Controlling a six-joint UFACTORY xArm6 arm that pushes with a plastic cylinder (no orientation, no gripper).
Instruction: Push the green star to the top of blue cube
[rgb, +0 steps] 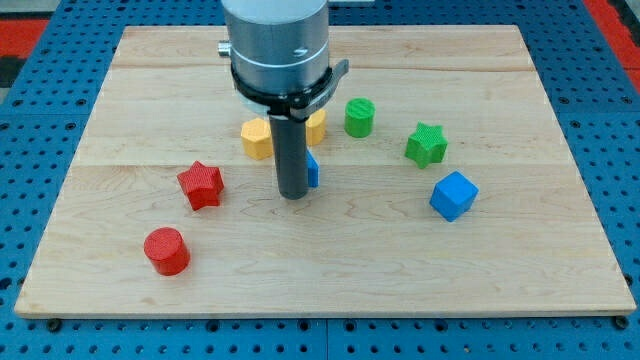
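A pale wooden board (560, 250) fills most of the view, resting on a blue pegboard surface. A grey cylindrical arm housing (276, 45) drops in from the view's top centre and ends in a dark rod. My tip (293, 196) sits on the board near its middle; it has no jaws and holds nothing, and it touches no task block.

8 blocks show. The blue cube (453, 195) lies toward the view's right, with the green star (426, 145) just beside it, up and slightly left, apparently a narrow gap apart. A green cylinder (359, 117) stands left of the star. 2 yellow blocks (257, 138) flank the rod, shapes unclear. A second blue block (313, 169) peeks out just right of the rod. A red star (201, 184) and red cylinder (166, 250) lie at the view's left.

The star lies well to the right of my tip and slightly higher; judging from this, only a small rightward nudge is needed to set it directly above the cube.
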